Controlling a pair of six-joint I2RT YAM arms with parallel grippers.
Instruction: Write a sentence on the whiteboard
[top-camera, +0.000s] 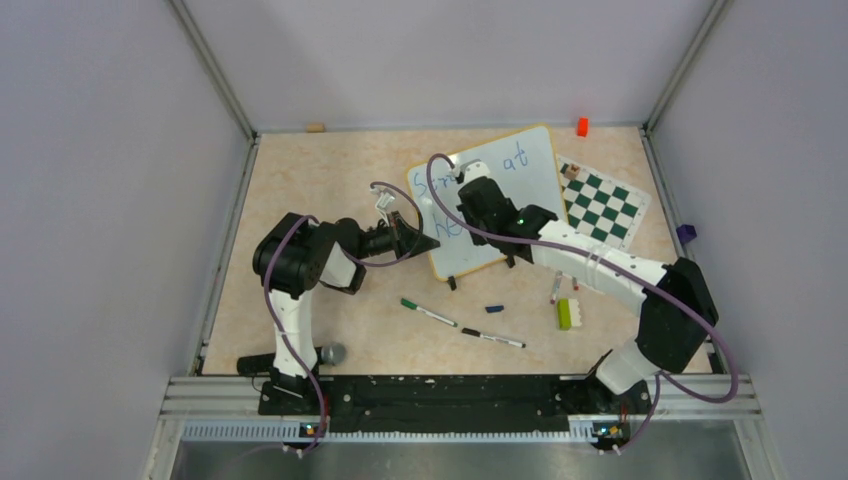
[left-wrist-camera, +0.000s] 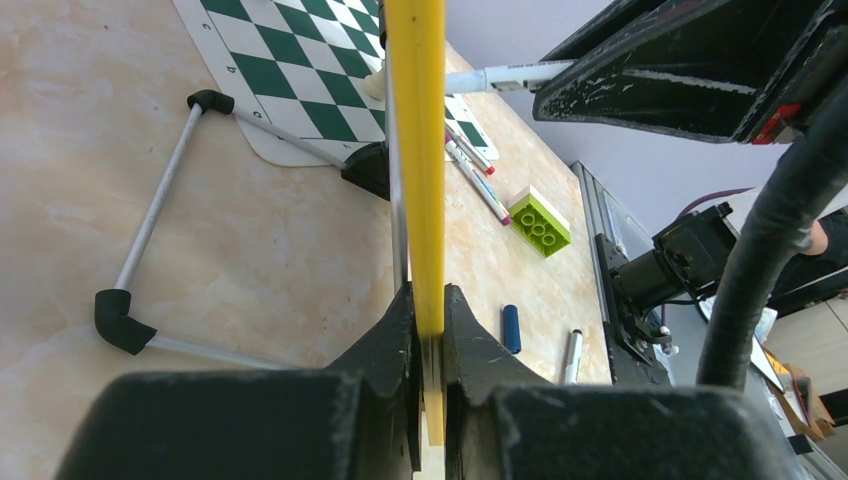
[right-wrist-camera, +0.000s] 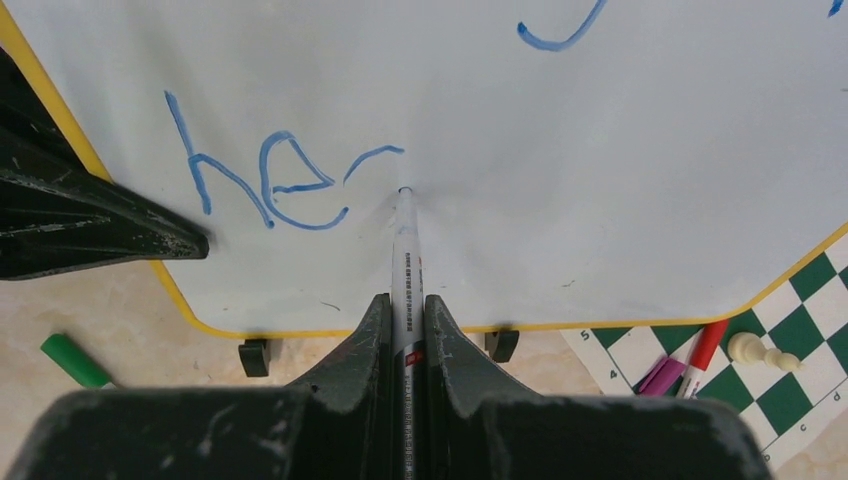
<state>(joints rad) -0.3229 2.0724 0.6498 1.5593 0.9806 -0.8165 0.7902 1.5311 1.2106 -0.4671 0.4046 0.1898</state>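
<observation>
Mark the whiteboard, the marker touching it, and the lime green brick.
whiteboard (right-wrist-camera: 620, 180): right wrist view, bare white face right of the writing.
marker (right-wrist-camera: 405, 250): right wrist view, white barrel below the tip.
lime green brick (left-wrist-camera: 538, 222): left wrist view, studded top.

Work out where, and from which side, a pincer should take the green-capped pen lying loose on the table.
Mid-barrel of the green-capped pen, from straight above, jaws across its thin width: it lies flat and slanted on the table.
</observation>
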